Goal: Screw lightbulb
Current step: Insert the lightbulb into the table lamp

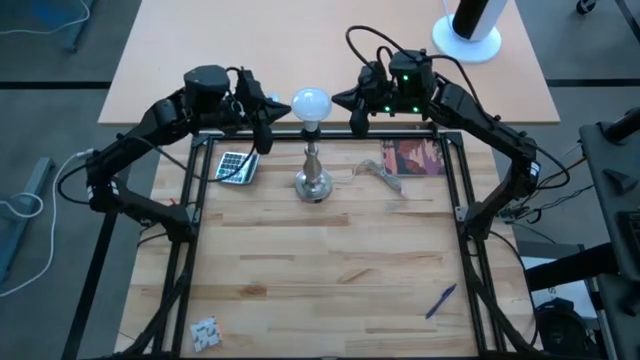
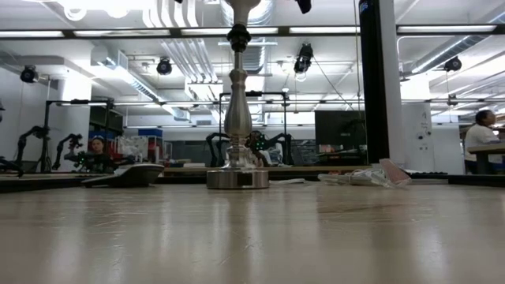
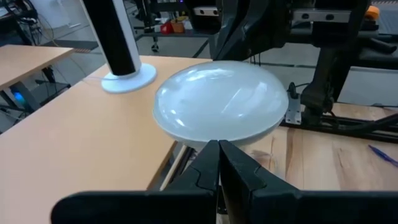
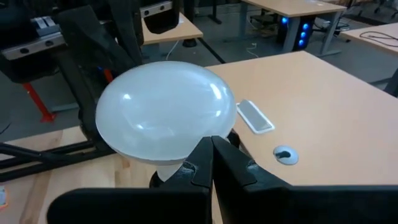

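Observation:
The white frosted lightbulb (image 1: 310, 103) stands upright with its neck (image 4: 163, 168) in the black socket on top of the silver stand (image 1: 313, 180), whose round base rests on the table at the far middle. The stand also shows in the low view (image 2: 237, 118), where the bulb is above the picture's top. My left gripper (image 1: 266, 132) is shut just left of the bulb, at bulb height; the bulb fills its wrist view (image 3: 217, 99). My right gripper (image 1: 357, 120) is shut just right of the bulb (image 4: 165, 112). Neither touches it.
A calculator (image 1: 235, 167) lies left of the stand, with a crumpled strip (image 1: 380, 175) and a dark-red card (image 1: 412, 157) to its right. A blue pen (image 1: 440, 300) and a small white scrap (image 1: 205, 332) lie near the front. A white cylinder on a round base (image 1: 470, 25) stands on the far desk.

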